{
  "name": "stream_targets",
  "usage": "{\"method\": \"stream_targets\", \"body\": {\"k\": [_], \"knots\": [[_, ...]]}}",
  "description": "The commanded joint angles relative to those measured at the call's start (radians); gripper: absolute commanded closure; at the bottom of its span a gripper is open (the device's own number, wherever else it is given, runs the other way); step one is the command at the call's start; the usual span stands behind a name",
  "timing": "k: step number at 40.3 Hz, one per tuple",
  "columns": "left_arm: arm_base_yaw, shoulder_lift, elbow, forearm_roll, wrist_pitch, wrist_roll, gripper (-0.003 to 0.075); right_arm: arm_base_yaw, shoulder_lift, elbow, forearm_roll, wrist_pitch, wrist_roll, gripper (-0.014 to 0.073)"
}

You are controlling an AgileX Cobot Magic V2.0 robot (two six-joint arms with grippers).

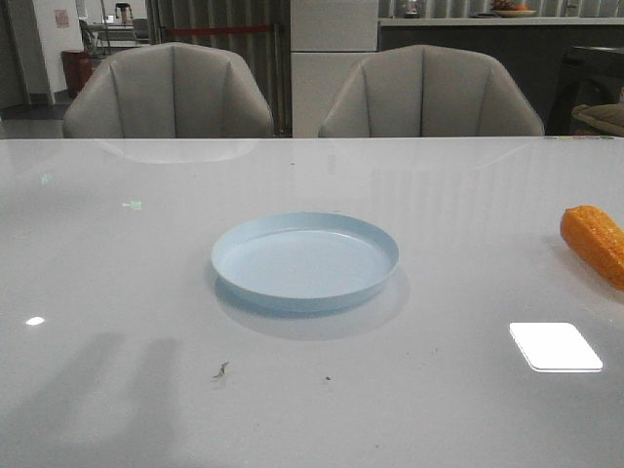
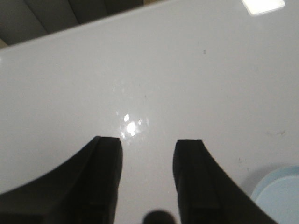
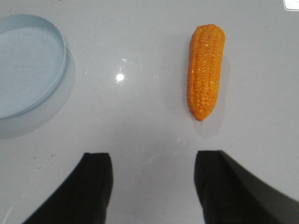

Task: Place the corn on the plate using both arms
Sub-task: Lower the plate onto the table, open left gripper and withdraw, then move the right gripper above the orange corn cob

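The pale blue plate (image 1: 304,261) sits empty at the middle of the white table. The orange corn (image 1: 595,244) lies on the table at the far right, partly cut off by the frame edge. In the right wrist view the corn (image 3: 205,71) lies ahead of my right gripper (image 3: 154,161), which is open and empty above bare table; the plate (image 3: 28,63) shows at one side. My left gripper (image 2: 147,144) is open and empty over bare table, with a plate edge (image 2: 280,196) at the corner. Neither arm shows in the front view.
Two grey chairs (image 1: 171,93) (image 1: 429,93) stand behind the table's far edge. A small dark speck (image 1: 222,370) lies on the table in front of the plate. A bright light reflection (image 1: 555,346) shows on the table at the front right.
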Motion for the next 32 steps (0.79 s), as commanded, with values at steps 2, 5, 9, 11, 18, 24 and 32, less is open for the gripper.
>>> {"method": "stream_targets", "body": {"k": [2,5,9,11,18,24,32], "knots": [[0.042,-0.147,-0.003,0.025,-0.083,-0.023,0.0376,-0.007,-0.007,-0.035,0.007,-0.061,-0.001,0.0096],[0.090,-0.200,0.035,0.025,-0.090,-0.023,0.0376,-0.007,-0.007,-0.036,0.007,-0.062,-0.001,0.0096],[0.155,-0.266,0.115,0.022,-0.119,-0.023,0.0376,-0.007,-0.007,-0.036,0.007,-0.066,-0.001,0.0096],[0.190,-0.303,0.171,0.019,-0.137,-0.023,0.0376,-0.007,-0.007,-0.036,0.007,-0.067,-0.001,0.0096],[0.288,-0.458,0.471,-0.062,-0.297,-0.023,0.0376,-0.007,-0.007,-0.036,0.007,-0.069,-0.001,0.0096],[0.299,-0.619,0.787,-0.062,-0.520,-0.023,0.0376,-0.007,-0.007,-0.036,0.007,-0.061,-0.001,0.0096],[0.297,-0.808,1.164,-0.071,-0.680,-0.023,0.0376,-0.048,0.024,-0.093,0.007,-0.049,0.018,0.0098]]}}
